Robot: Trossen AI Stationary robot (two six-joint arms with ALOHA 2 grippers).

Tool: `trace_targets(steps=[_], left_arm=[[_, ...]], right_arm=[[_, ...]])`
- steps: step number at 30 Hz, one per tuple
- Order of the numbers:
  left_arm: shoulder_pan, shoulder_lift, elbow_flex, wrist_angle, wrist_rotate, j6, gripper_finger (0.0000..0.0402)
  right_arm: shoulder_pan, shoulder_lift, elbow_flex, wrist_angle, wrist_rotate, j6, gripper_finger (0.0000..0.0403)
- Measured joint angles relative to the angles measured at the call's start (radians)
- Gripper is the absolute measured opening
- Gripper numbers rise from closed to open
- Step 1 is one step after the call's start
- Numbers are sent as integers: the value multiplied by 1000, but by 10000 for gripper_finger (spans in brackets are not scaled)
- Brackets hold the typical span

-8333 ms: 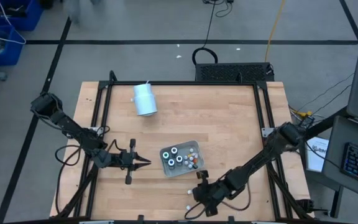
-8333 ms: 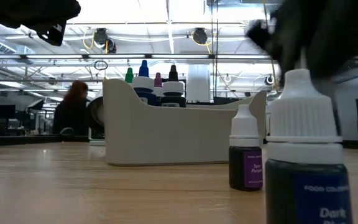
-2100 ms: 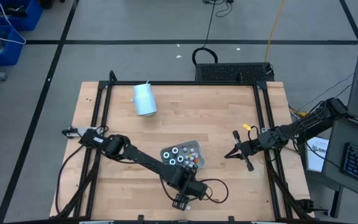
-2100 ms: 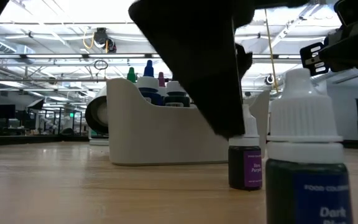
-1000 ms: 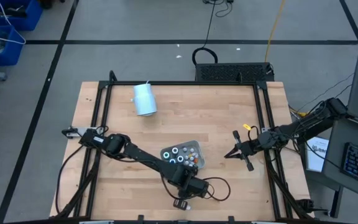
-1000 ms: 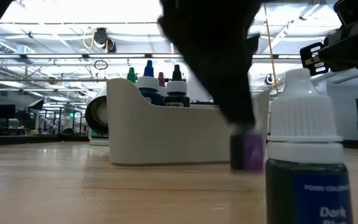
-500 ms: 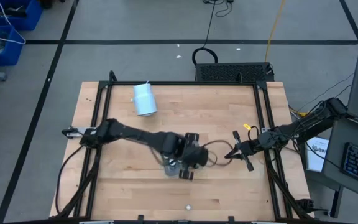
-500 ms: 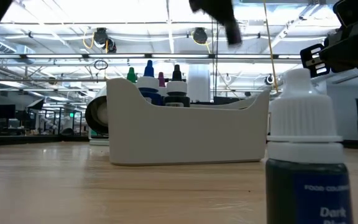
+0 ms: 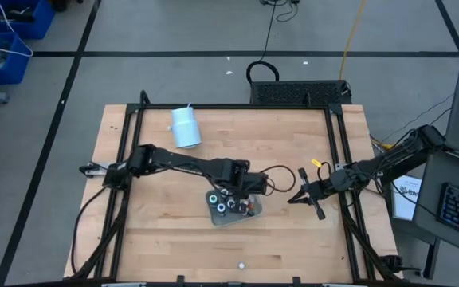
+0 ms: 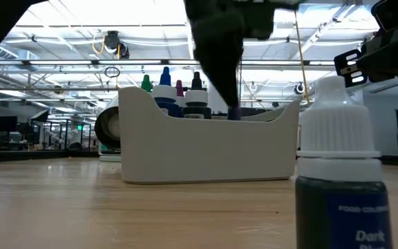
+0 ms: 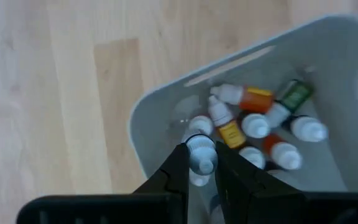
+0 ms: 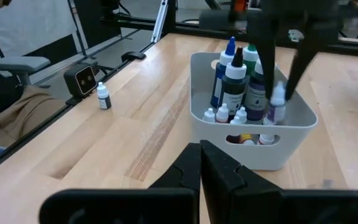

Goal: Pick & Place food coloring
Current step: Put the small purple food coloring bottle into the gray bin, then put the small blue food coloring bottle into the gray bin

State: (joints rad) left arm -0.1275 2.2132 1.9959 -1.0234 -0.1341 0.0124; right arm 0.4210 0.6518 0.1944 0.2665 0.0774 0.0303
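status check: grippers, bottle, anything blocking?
Left gripper shut on purple bottle, over the tray. Right gripper shut, parked right. One bottle loose near the front edge. Nothing blocking.

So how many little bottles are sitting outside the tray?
1. A bottle stands alone near the front edge of the table. Another is in the left hand above the tray.

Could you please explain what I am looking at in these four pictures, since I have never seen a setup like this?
Two robot arms work at a wooden table. One camera looks straight down, one sits at table height, and one rides on each wrist. The left gripper hangs over a grey tray of food coloring bottles, shut on one small white-capped bottle. The right gripper waits, shut and empty, beside the tray. One bottle stands alone near the front edge, and a white cylinder lies near the back.
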Motion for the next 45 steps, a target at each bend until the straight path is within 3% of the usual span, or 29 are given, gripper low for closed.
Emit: trace_targets(steps=[16, 28, 45], left_arm=[[8, 0, -88, 35, -55, -52, 53], [44, 0, -89, 57, 7, -74, 55], [36, -40, -59, 22, 6, -53, 169]], right_arm=[[0, 0, 0, 14, 0, -1, 0], [0, 0, 0, 14, 0, -12, 0], [0, 0, 0, 13, 0, -16, 0]])
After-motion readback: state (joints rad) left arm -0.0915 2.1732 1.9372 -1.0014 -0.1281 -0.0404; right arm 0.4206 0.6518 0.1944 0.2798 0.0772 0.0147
